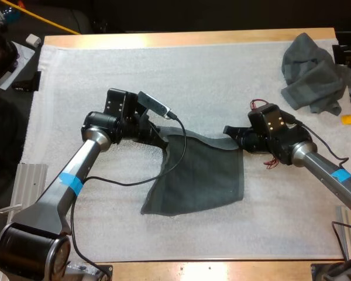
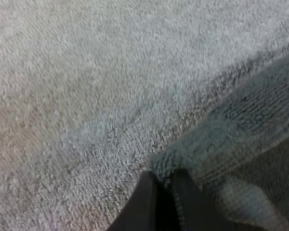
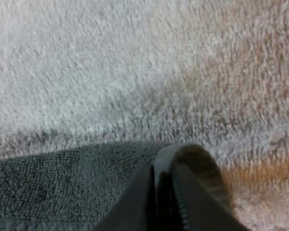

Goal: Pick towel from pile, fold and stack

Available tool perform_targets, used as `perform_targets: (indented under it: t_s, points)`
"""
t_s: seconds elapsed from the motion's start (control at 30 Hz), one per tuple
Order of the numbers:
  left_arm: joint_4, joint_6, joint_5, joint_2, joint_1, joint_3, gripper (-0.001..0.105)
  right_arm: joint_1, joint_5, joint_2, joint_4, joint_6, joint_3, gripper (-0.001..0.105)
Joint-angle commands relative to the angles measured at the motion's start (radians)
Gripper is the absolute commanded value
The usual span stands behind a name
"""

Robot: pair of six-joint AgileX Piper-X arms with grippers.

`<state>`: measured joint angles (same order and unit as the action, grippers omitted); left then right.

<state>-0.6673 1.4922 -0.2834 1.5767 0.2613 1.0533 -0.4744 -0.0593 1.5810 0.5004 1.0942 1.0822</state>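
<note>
Left fingers (image 2: 143,204) were pinched on one far corner of the spread towel (image 1: 199,175); right fingers (image 3: 140,202) gripped its other far corner. It lay mid white mat (image 1: 164,76), with the crumpled towel (image 1: 313,73) at the mat's far right corner.

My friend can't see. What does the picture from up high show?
The left gripper and right gripper each pinch a far corner of a dark grey-green towel, the rest of it lying on the white mat. A crumpled towel sits at the mat's far right corner.
</note>
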Motion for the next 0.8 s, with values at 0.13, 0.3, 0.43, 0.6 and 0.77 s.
perform_targets:
  t_s: [0.13,0.3,0.43,0.6,0.77]
  points:
    - [0.050,-0.001,0.015,0.016,0.000,0.004,0.006,0.009,-0.042,0.013,-0.134,-0.034,0.002,0.021]
    - [0.072,0.010,0.024,0.022,-0.001,0.019,0.042,0.018,-0.105,0.025,-0.275,-0.053,0.001,0.058]
    - [0.053,0.024,0.030,0.022,-0.004,0.059,0.068,0.026,-0.134,0.018,-0.355,-0.038,0.002,0.058]
    - [-0.007,0.024,0.052,-0.023,-0.005,0.090,0.064,0.024,-0.143,-0.015,-0.342,0.057,0.002,0.057]
    - [-0.085,0.022,0.066,-0.127,-0.004,0.088,0.062,0.021,-0.110,-0.096,-0.208,0.184,0.002,0.057]
